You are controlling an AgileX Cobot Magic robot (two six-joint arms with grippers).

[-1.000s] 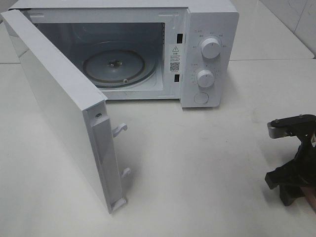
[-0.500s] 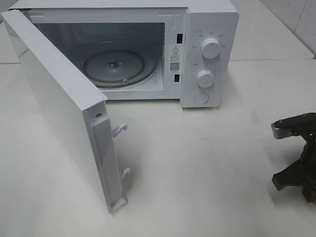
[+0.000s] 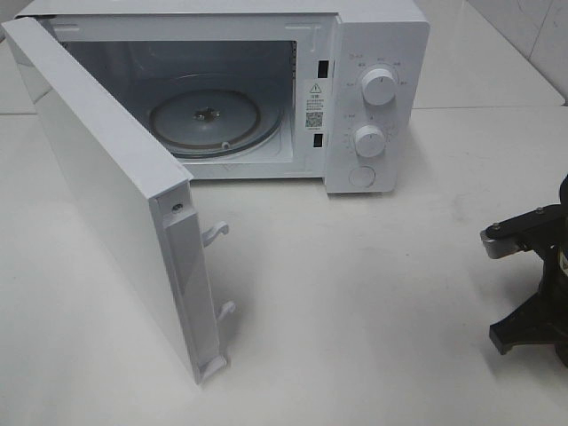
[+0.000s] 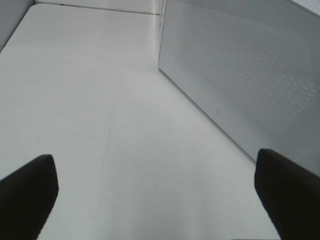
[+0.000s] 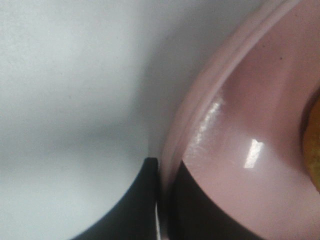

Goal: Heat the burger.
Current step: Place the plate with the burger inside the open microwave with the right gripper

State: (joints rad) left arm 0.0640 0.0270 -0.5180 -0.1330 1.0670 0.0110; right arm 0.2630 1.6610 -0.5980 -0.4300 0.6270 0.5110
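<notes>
1. The burger (image 5: pixel 314 140) is showing only as a golden sliver in the right wrist view, sitting on the pink plate (image 5: pixel 250 150).
2. The right fingers (image 5: pixel 132 210) are pinching the plate's rim, closed on it.
3. The left fingers (image 4: pixel 27 192) are standing wide apart, holding nothing, near the door (image 4: pixel 240 75).
4. Only the exterior high view is showing the microwave (image 3: pixel 377 53) standing open on the surface (image 3: pixel 355 293); the burger is lying outside that frame.

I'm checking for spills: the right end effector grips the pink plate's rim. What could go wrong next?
The right end effector pinches only the thin rim of the round pink plate; lifted, it may tilt or slip and shed the golden-brown burger.
The open door of the white microwave juts forward; the plate could clip it going in.
</notes>
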